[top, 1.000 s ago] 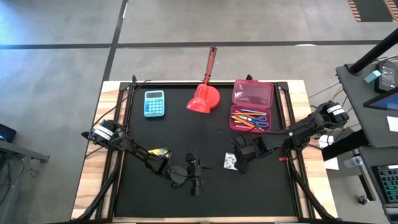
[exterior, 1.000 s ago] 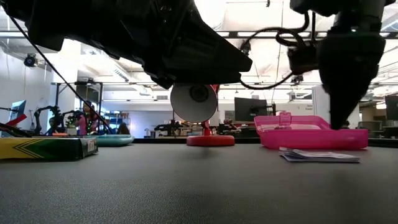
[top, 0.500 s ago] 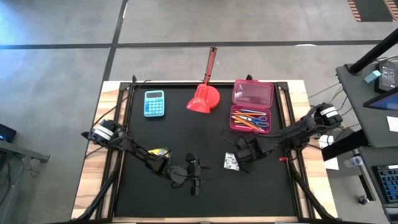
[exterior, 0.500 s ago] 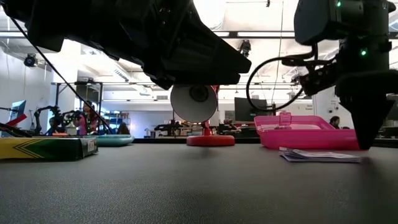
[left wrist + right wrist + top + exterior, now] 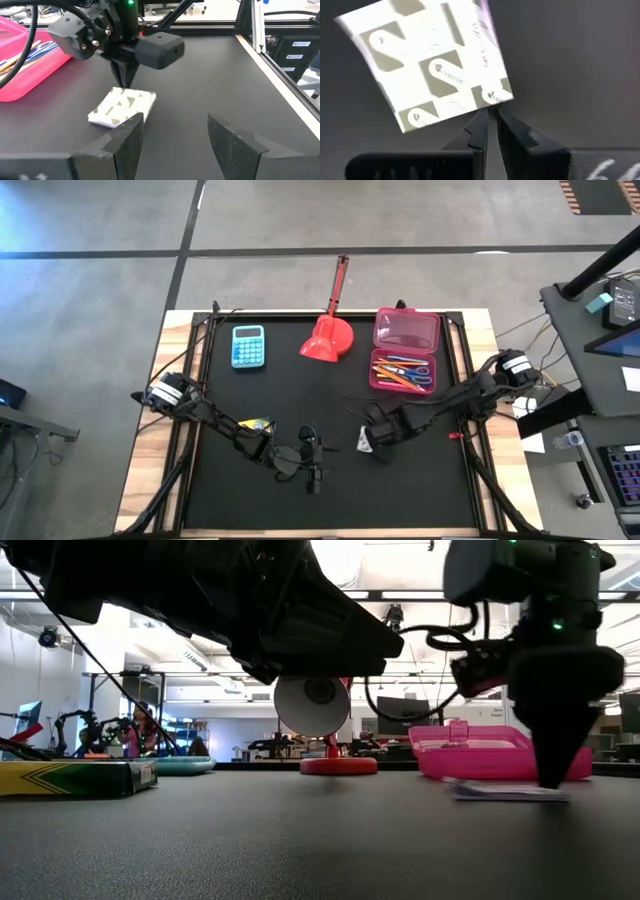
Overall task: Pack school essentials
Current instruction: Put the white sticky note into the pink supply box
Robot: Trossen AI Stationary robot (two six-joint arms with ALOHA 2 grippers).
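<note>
Right gripper, fingers nearly closed and gripping nothing, stood tip-down at the edge of the white speckled square, which lay flat on the mat before the pink case. Left gripper waited open beside it.

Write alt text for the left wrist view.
The right claw, shut, points down at the edge of a white patterned square pad lying on the black mat. A pink case sits beyond it; the left claw's open fingers frame the foreground.
</note>
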